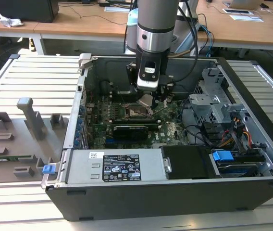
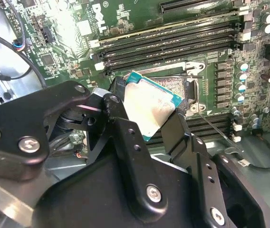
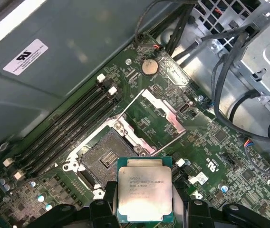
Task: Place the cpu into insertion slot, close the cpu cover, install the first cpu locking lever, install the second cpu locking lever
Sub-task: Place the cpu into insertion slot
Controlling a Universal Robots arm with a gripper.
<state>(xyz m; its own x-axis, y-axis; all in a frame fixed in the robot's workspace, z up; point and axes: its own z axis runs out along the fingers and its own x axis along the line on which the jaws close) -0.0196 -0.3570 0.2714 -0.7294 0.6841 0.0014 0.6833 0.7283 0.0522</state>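
Exterior view, centre of frame: grips the small flat square cpu (image 1: 146,100) with dull silver-grey metal top between the two black fingers (image 2: 178,130) of the gripper (image 1: 147,102), jaws closed to chip width on two opposite edges, inside the open dark grey computer case (image 1: 151,199). Holds the chip tilted, just above and clear of the small square black insertion slot (image 3: 104,159), pin field bare. Shows, in the first wrist view, the thin square silver metal cpu cover (image 3: 161,111) swung open beside the slot.
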